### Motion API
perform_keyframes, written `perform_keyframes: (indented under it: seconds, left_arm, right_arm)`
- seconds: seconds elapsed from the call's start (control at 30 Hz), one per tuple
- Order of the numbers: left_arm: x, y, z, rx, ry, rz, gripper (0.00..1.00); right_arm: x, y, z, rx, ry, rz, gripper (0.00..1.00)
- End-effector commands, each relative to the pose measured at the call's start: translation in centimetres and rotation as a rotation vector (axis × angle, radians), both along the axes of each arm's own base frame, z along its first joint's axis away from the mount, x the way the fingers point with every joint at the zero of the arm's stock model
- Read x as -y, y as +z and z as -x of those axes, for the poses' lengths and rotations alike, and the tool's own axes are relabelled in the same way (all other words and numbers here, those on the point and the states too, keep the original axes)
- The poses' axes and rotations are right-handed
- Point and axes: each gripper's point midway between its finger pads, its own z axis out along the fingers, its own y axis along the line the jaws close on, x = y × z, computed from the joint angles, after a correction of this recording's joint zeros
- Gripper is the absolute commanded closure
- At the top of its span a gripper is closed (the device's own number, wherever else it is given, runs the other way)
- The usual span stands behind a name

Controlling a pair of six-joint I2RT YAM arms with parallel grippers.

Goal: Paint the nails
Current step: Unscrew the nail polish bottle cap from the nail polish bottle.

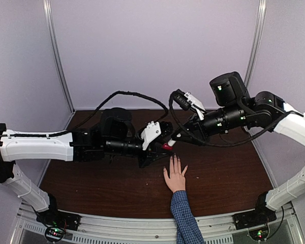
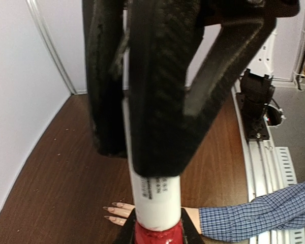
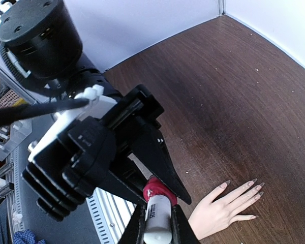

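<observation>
A light-skinned hand [image 1: 176, 176] with a blue checked sleeve [image 1: 185, 221] lies flat on the brown table, fingers pointing away. Its nails [image 3: 252, 182] are long and look dark greyish mauve; they also show in the left wrist view [image 2: 112, 209]. My left gripper [image 1: 161, 148] is shut on a small red polish bottle [image 2: 157, 237] just above the fingertips. My right gripper [image 1: 173, 142] is shut on the bottle's white cap [image 3: 158, 222]. In the right wrist view the red bottle [image 3: 160, 190] sits between the left gripper's black fingers [image 3: 165, 162]. No brush shows.
The dark wooden table [image 1: 229, 168] is bounded by pale walls at the back and sides. A metal rail [image 1: 142, 229] with both arm bases runs along the near edge. Black cables [image 1: 137, 95] loop above the left arm.
</observation>
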Motion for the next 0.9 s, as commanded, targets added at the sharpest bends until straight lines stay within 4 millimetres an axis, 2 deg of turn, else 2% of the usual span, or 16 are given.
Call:
perform_keyframes:
  seconds: [0.0,0.17,0.33,0.5,0.67,0.7,0.87]
  left_arm:
    - [1.5,3.2,6.4,-0.062,-0.339,0.078,1.00]
    - [1.2,3.7,9.2,-0.139,-0.512,0.098,1.00]
    - [1.1,4.1,10.9,-0.201,-0.629,0.107,1.00]
    - [0.9,4.6,11.6,-0.219,-0.680,0.122,1.00]
    - [0.6,5.2,11.2,-0.214,-0.679,0.151,1.00]
    - [0.6,5.3,11.0,-0.206,-0.664,0.154,1.00]
    - [1.2,4.6,7.8,-0.119,-0.454,0.141,1.00]
  right_arm:
    - [-0.5,3.9,1.1,0.099,0.102,-0.111,0.96]
    - [0.1,5.1,3.1,0.136,0.205,-0.143,0.97]
    - [0.7,6.0,4.6,0.179,0.288,-0.150,0.97]
    - [1.0,6.4,5.6,0.193,0.346,-0.159,0.97]
    - [1.1,6.3,5.9,0.200,0.366,-0.151,0.93]
    - [1.1,6.3,5.8,0.199,0.360,-0.150,0.91]
    - [1.5,6.6,4.7,0.199,0.273,-0.142,0.52]
